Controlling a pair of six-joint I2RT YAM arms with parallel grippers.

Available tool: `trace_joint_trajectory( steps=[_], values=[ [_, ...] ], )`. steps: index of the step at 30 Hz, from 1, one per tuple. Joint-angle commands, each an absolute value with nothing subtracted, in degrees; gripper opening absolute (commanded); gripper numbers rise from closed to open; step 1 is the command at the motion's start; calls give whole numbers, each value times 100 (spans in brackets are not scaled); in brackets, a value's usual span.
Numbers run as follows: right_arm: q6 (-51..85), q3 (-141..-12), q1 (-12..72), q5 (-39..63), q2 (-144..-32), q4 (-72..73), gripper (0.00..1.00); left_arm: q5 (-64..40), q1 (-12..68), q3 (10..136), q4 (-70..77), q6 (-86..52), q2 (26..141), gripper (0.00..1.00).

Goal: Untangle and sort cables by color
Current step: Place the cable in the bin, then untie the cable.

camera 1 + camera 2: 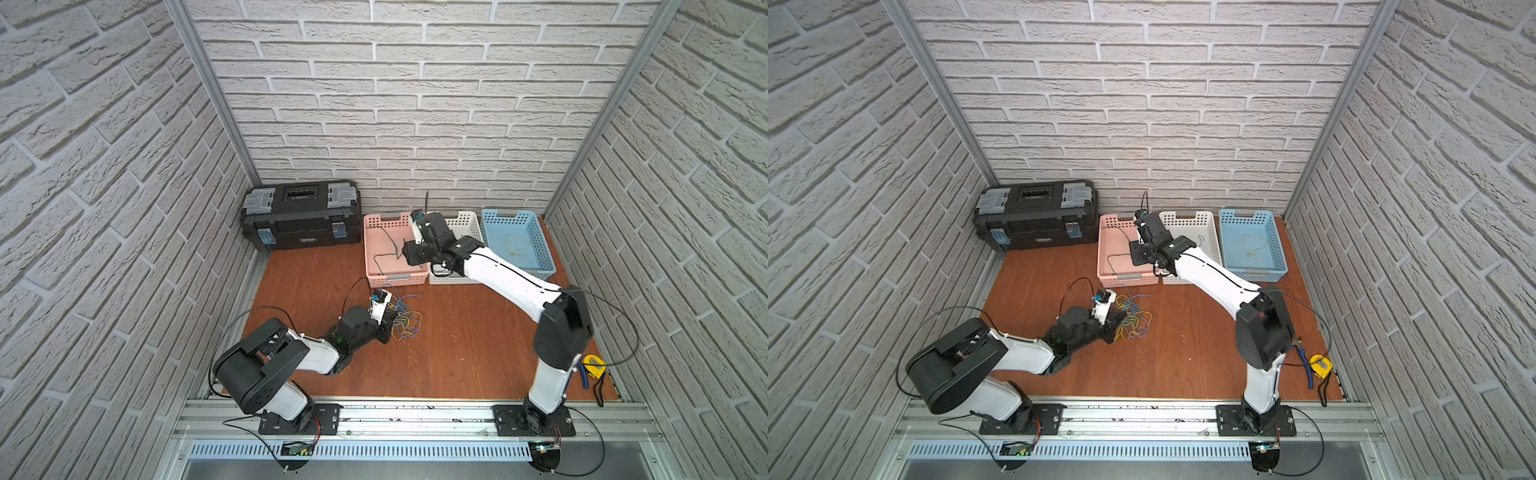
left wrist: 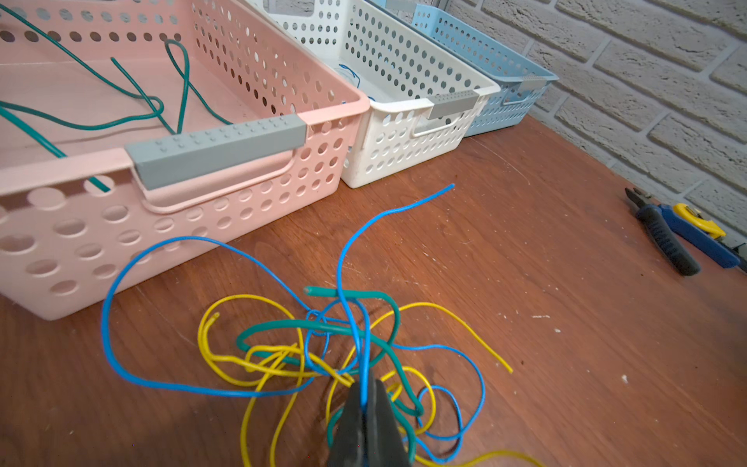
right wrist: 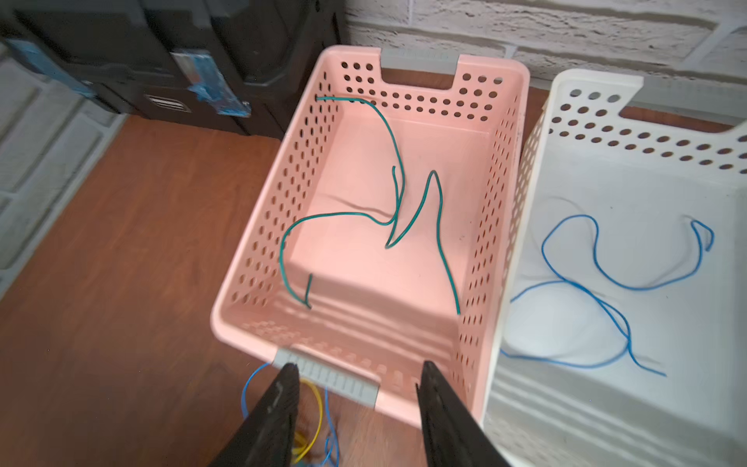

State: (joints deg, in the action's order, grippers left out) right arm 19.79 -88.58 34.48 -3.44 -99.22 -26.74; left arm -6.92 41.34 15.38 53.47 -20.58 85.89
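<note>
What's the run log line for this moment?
left gripper: shut on blue cable | right gripper: open above pink basket | green cables: inside

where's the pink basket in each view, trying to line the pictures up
Top view: the pink basket sits at the back of the table, just right of the black toolbox.
Top view: the basket is in the same spot, leftmost of three baskets.
Left wrist: it looms close, its handled end wall towards the camera.
Right wrist: it fills the middle, seen from above.
Shared landmark: the white basket right beside it.
</note>
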Motion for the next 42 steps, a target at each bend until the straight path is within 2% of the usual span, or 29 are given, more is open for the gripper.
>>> trace_joint_trajectory(
  steps=[1,9,13,17,23,36,42],
  values=[
    [2798,-7962,3548,-80,-9165,-2848,51,-712,4198,1591,5493,-1969,8518,2],
    [5583,-5546,3955,-721,-7784,-957,53,-633,4278,1608,5370,-1824,8394,2],
    [6337,-5168,4400,-1449,-7919,-534,55,-615,4324,1600,5344,-1795,8372,2],
    [7082,-4742,4726,-1718,-8297,496,56,-598,4386,1643,5318,-1791,8376,2],
    [7190,-5044,4954,-1959,-9075,924,55,-556,4443,1661,5275,-1731,8321,1],
    [7155,-5361,4975,-2504,-9649,1146,45,-576,4465,1653,5281,-1688,8294,2],
    [7660,-5247,4975,-2751,-9741,1111,47,-580,4482,1662,5304,-1687,8292,2]
  ],
)
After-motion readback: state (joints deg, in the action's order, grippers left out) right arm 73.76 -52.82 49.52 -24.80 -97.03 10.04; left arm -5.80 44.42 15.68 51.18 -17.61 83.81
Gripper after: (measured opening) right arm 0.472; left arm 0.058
